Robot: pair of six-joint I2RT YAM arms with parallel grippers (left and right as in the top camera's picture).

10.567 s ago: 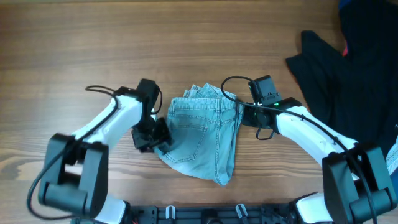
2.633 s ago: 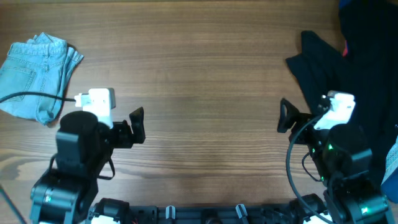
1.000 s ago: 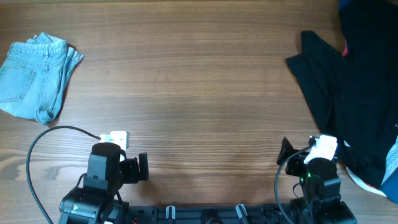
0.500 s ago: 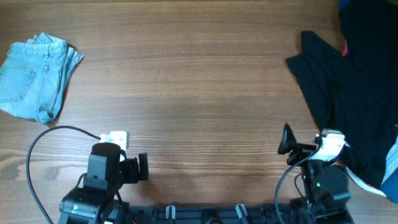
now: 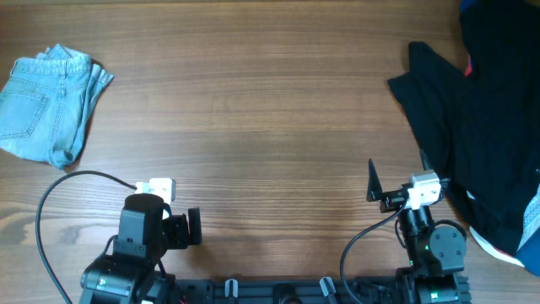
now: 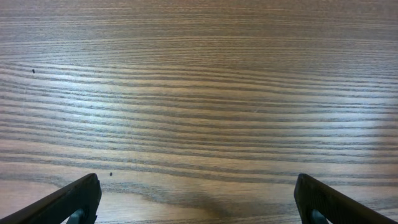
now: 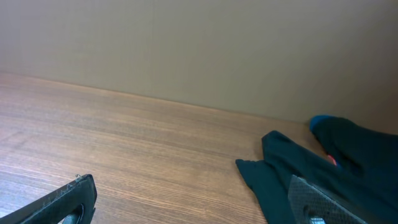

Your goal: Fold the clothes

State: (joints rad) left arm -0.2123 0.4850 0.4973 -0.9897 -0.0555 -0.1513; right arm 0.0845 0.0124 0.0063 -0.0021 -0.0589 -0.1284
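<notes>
The clothes (image 5: 49, 103), a pale blue denim garment folded into a compact bundle, lie at the far left of the wooden table (image 5: 253, 93). Neither wrist view shows them. My left gripper (image 5: 192, 226) sits drawn back at the table's near edge, far from the clothes. In the left wrist view it (image 6: 199, 211) is open over bare wood, with nothing between its fingers (image 6: 73, 201). My right gripper (image 5: 381, 191) is also back at the near edge and tilted upward. Its wrist view shows it (image 7: 193, 208) open and empty, looking across the table toward the back wall.
A large black cloth garment (image 5: 477, 110) covers the table's right side and shows beside the right finger (image 7: 314, 171). A pale blue and white item (image 5: 531, 228) lies at the right edge. A black cable (image 5: 80, 177) loops near the left arm.
The right arm has shifted a little left and tipped its gripper upward over the last second. The left arm and the clothes have stayed still.
</notes>
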